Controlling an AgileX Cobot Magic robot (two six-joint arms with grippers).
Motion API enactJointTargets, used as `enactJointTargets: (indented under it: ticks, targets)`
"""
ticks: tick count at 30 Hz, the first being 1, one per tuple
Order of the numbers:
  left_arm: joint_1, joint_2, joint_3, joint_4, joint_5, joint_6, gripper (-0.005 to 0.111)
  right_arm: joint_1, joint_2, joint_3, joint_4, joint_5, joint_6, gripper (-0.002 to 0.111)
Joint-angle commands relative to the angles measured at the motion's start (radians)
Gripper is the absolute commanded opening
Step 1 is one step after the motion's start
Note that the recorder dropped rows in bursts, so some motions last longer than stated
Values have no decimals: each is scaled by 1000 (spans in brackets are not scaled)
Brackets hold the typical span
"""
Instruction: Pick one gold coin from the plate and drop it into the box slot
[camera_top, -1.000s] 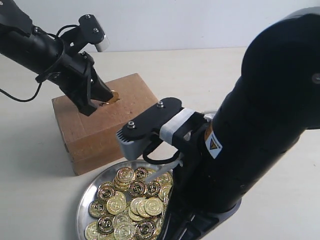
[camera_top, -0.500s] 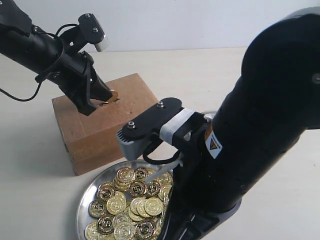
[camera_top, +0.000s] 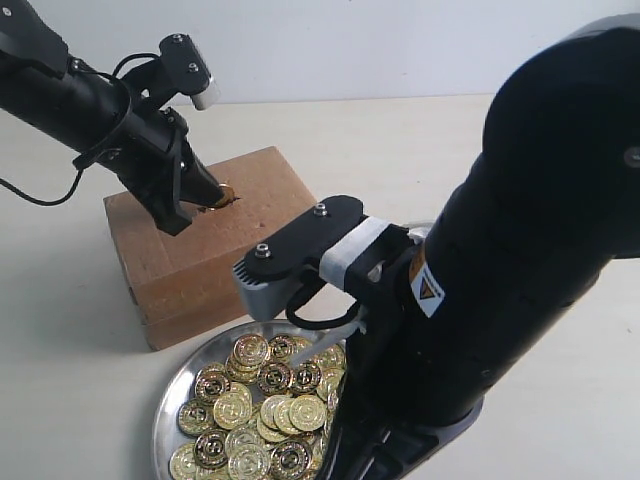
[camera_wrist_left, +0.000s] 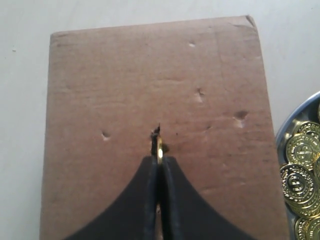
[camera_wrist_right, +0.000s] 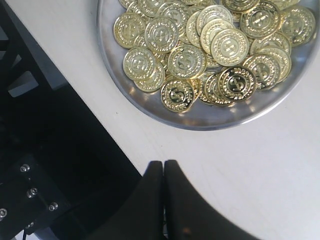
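My left gripper (camera_wrist_left: 159, 160) (camera_top: 205, 192) is shut on a gold coin (camera_wrist_left: 159, 148) held edge-on, its rim pushed into the box slot (camera_wrist_left: 156, 134) on top of the brown cardboard box (camera_top: 210, 245) (camera_wrist_left: 125, 85). The coin (camera_top: 224, 193) shows only as a small glint at the fingertips in the exterior view. The silver plate (camera_top: 170, 405) (camera_wrist_right: 210, 117) lies in front of the box, heaped with several gold coins (camera_wrist_right: 200, 45). My right gripper (camera_wrist_right: 163, 167) is shut with nothing in it, over bare table beside the plate's rim.
The right arm's large black body (camera_top: 520, 270) fills the right of the exterior view and covers part of the plate. A dark base structure (camera_wrist_right: 45, 165) lies close to the right gripper. Small dents (camera_wrist_left: 241, 115) mark the box top. White table (camera_top: 400, 150) surrounds everything.
The left gripper has dropped slightly toward the box top and the coin has sunk further into the slot, so less of it shows. The right arm has not moved.
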Motion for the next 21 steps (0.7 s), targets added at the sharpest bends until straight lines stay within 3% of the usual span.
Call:
enactJointTargets:
  ticks: [1, 6, 13, 16, 19, 21]
  targets:
    - [-1, 0, 0, -3, -2, -3, 0, 2, -2, 4, -7, -3, -10, 0]
    - [-1, 0, 0, -1, 2, -3, 6, 2, -2, 4, -7, -3, -10, 0]
    - [-1, -2, 0, -1, 2, -3, 40, 2, -2, 4, -7, -3, -10, 0]
    - [-1, -6, 0, -1, 2, -3, 49, 2, -2, 4, -7, -3, -10, 0]
    - [-1, -16, 0, -1, 2, -16, 49, 2, -2, 4, -8, -11, -10, 0]
    - [-1, -34, 0, 2, 2, -45, 44, 2, -2, 4, -8, -37, -54, 0]
